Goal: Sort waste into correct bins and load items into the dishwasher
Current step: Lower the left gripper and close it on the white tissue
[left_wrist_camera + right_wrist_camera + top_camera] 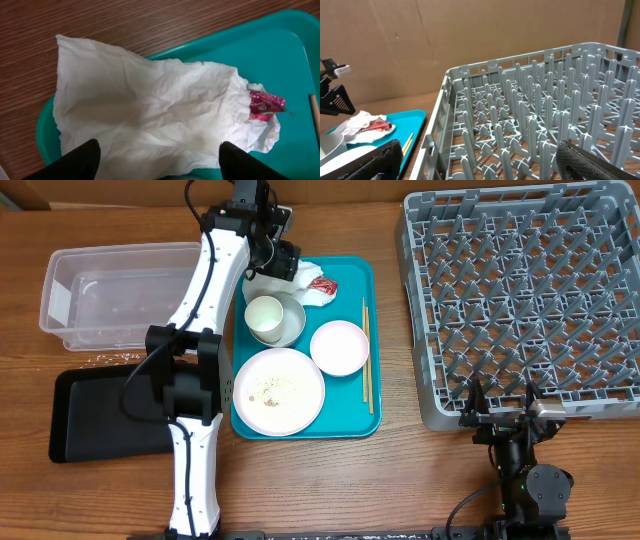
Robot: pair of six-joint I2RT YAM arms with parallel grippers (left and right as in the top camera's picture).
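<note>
Left gripper [160,152]: wide apart above napkin [150,110], holding nothing | right gripper [482,162]: wide, empty, near rack [530,100] | red wrapper [265,104]: white lettering, unreadable

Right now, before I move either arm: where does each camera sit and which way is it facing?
Overhead: above the table, looking straight down on teal tray, dish rack and both arms.
Left wrist: above the tray's corner, looking down on the napkin; left pincer tips frame the bottom.
Right wrist: low beside the rack, facing across its pegs toward the brown wall, tray off to the left; right pincer fingers at bottom corners.
Shared: all three show the red wrapper.
</note>
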